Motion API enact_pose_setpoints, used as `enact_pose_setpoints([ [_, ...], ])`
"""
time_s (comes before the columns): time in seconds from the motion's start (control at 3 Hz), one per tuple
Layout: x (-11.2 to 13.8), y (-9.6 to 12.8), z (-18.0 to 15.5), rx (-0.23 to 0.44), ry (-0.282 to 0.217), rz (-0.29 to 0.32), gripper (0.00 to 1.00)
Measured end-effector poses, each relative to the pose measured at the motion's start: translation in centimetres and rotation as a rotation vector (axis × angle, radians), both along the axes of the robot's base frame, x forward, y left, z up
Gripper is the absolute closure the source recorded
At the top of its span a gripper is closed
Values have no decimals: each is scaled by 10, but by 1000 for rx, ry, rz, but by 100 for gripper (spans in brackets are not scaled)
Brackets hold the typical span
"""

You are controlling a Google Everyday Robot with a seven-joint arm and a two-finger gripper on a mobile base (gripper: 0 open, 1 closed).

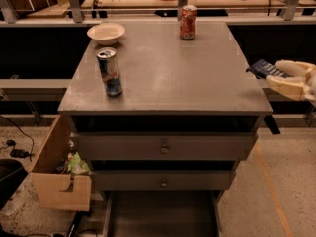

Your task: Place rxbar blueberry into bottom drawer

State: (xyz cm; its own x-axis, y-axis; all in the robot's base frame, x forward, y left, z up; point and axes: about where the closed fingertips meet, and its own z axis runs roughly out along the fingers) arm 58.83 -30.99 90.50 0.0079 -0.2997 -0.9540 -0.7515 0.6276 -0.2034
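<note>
The rxbar blueberry (260, 68), a small dark navy bar with pale lettering, is held in my cream-coloured gripper (272, 76) at the right edge of the view. The gripper is shut on the bar, with one finger above it and one below. It hangs in the air just beyond the right edge of the grey cabinet top (197, 78), about level with it. The bottom drawer (163, 216) is pulled open at the foot of the cabinet. Its grey tray interior shows, partly cut off by the bottom of the view.
A blue-silver can (109, 72) stands at the front left of the top. A white bowl (106, 32) and a red can (187, 22) stand at the back. Two knobbed drawers (163, 146) are shut. A tan cardboard box (59, 181) sits to the left of the cabinet.
</note>
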Motion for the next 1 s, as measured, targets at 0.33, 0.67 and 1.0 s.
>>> enact_pose_setpoints([
  [0.33, -56, -23, -51, 29, 44, -12, 100],
  [0.67, -117, -48, -100, 61, 139, -37, 100],
  [1.0, -156, -62, -140, 79, 252, -52, 100],
])
